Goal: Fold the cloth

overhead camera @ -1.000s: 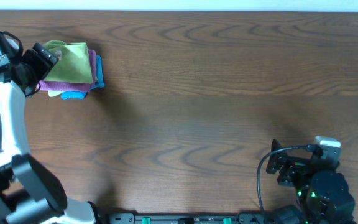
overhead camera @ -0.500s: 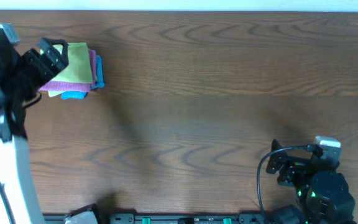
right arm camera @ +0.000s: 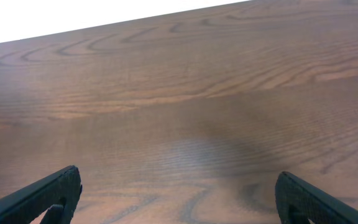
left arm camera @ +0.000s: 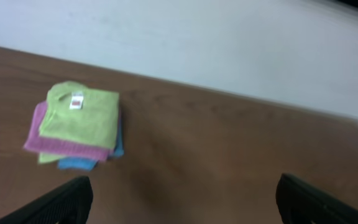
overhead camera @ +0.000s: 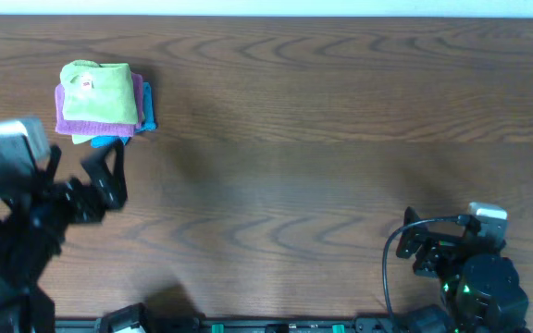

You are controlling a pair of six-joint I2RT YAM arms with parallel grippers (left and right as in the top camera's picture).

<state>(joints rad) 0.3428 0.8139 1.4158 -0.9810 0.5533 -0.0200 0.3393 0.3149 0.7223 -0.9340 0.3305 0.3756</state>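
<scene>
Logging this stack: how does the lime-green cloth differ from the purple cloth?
The lime-green cloth lies on top, fully in view; the purple cloth sits beneath, showing only its edges. The lime-green cloth bears a white and red tag; no tag shows on the purple cloth. Both share one stack.
</scene>
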